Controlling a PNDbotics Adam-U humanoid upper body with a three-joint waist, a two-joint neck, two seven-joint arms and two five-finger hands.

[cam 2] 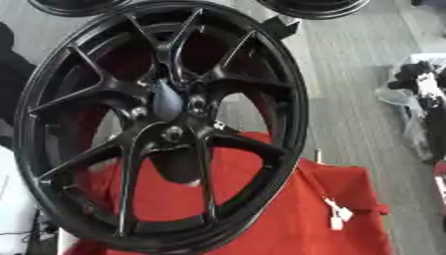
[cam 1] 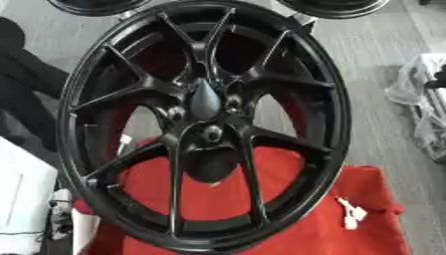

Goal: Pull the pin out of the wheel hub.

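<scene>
Black bulk (cam 1: 22, 84) at view's left edge, rounded at top, broad below. Matches robot's left side and black colour; cannot tell whether it is arm. Inner edge runs behind wheel rim (cam 1: 69, 107); far end hidden there. No silver joint shows on it. Left hand not made out in either eye view. Right arm and right hand not made out either. Finger pose and wrist angle cannot be told for either side.
</scene>
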